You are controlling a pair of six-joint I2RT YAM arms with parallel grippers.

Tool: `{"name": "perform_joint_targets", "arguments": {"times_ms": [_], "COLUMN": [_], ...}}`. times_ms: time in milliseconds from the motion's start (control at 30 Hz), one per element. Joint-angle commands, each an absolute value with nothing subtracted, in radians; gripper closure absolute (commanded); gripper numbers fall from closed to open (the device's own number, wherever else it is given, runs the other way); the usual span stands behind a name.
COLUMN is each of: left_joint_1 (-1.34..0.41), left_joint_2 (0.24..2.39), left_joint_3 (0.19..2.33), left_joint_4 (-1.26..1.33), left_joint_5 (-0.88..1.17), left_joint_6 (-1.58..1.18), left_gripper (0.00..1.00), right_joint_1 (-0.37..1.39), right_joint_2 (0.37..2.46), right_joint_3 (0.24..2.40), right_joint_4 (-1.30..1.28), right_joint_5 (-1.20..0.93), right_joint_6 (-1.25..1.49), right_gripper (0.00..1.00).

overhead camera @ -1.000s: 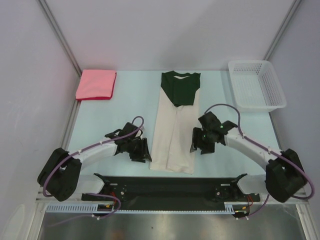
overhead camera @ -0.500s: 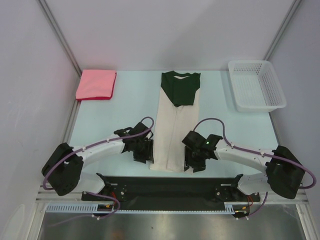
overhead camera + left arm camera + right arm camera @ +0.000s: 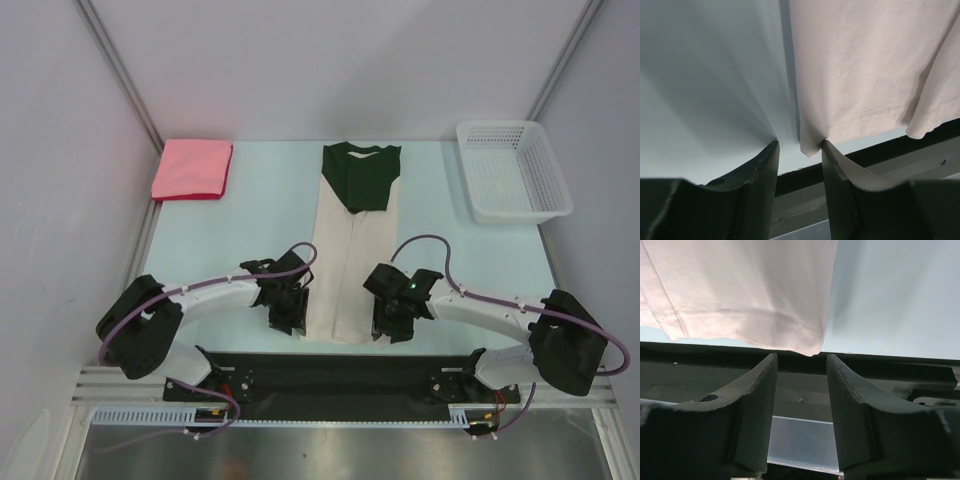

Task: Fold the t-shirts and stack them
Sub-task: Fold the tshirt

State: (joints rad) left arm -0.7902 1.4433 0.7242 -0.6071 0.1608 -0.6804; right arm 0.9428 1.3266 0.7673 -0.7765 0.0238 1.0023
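Observation:
A cream-and-dark-green t-shirt lies folded into a long strip down the middle of the table, green collar end far, hem near. My left gripper is at the hem's near-left corner, open. In the left wrist view that cream corner pokes between the fingertips and touches the right one. My right gripper is at the near-right corner, open; the hem corner sits just beyond its tips. A pink-red t-shirt lies folded square at the far left.
A white mesh basket stands at the far right of the table. The black base rail runs along the near edge, right in front of the hem. White walls enclose the left, right and back.
Both grippers have moved in and toward the near edge, onto the hem's two corners. The right jaws have narrowed; the shirt lies as before.

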Motion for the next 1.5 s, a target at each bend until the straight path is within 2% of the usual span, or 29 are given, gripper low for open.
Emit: {"name": "perform_joint_targets", "arguments": {"times_ms": [0,200,367,400,467,500,533,567,667,967,1000,1100,1167,1200,1300,1467], "left_joint_1": [-0.799,-0.799,-0.799,-0.796,-0.795,-0.793,-0.789,-0.788,-0.781,-0.775,-0.773,-0.773,-0.773,-0.773,-0.770,-0.761], "left_joint_2": [1.456,1.457,1.465,1.465,1.466,1.466,1.466,1.468,1.462,1.385,1.379,1.373,1.371,1.371,1.370,1.367], "left_joint_3": [0.758,0.759,0.758,0.758,0.756,0.753,0.752,0.749,0.732,0.649,0.644,0.652,0.653,0.655,0.658,0.680], "left_joint_4": [-0.578,-0.572,-0.571,-0.569,-0.569,-0.569,-0.569,-0.568,-0.561,-0.480,-0.473,-0.463,-0.463,-0.465,-0.469,-0.511], "left_joint_5": [0.164,0.170,0.173,0.173,0.173,0.175,0.175,0.176,0.181,0.250,0.253,0.268,0.264,0.261,0.258,0.242], "left_joint_6": [-0.680,-0.667,-0.657,-0.655,-0.652,-0.652,-0.650,-0.649,-0.653,-0.692,-0.695,-0.698,-0.701,-0.703,-0.706,-0.695], "left_gripper": [0.55,0.62,0.72,0.76,0.82,0.85,0.95,0.99,1.00,1.00,0.99,0.92,0.85,0.78,0.67,0.54], "right_joint_1": [0.933,0.919,0.905,0.896,0.884,0.882,0.882,0.879,0.865,0.842,0.838,0.830,0.807,0.798,0.772,0.767], "right_joint_2": [1.345,1.382,1.385,1.385,1.376,1.367,1.359,1.335,1.296,1.098,1.088,1.052,1.067,1.083,1.172,1.262], "right_joint_3": [0.785,0.787,0.753,0.746,0.727,0.723,0.715,0.700,0.670,0.548,0.552,0.581,0.575,0.572,0.572,0.591], "right_joint_4": [-0.764,-0.733,-0.704,-0.689,-0.683,-0.684,-0.686,-0.692,-0.707,-0.667,-0.673,-0.684,-0.640,-0.621,-0.552,-0.528], "right_joint_5": [0.057,0.048,0.032,0.028,0.020,0.024,0.026,0.031,0.037,0.009,0.009,0.009,-0.046,-0.060,-0.110,-0.127], "right_joint_6": [1.009,0.997,0.999,0.999,1.002,1.005,1.009,1.015,1.022,1.009,1.009,1.006,0.996,0.989,0.973,0.950], "right_gripper": [0.51,0.52,0.54,0.62,0.70,0.78,0.84,0.92,1.00,1.00,0.96,0.67,0.60,0.57,0.55,0.57]}}
